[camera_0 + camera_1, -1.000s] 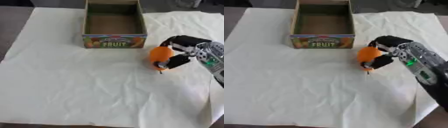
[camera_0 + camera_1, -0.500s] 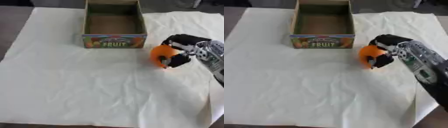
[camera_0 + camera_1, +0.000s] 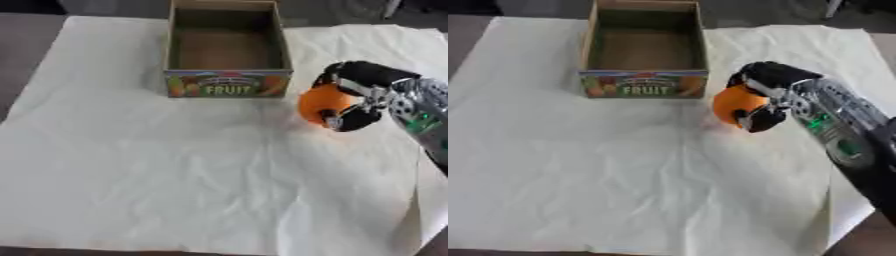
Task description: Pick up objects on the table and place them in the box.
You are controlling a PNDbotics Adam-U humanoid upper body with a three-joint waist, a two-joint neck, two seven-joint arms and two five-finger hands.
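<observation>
A pale creased cloth (image 3: 175, 180) covers the table. One open cardboard box (image 3: 226, 90), labelled FRUIT. One round orange fruit (image 3: 317, 104), just right of the box, enclosed by the right hand's (image 3: 360, 95) curled fingers.

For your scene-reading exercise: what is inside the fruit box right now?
The fruit box shows only its bare brown floor; nothing lies in it. The front wall hides the nearest strip of floor. The orange is outside, held in the right hand.
</observation>
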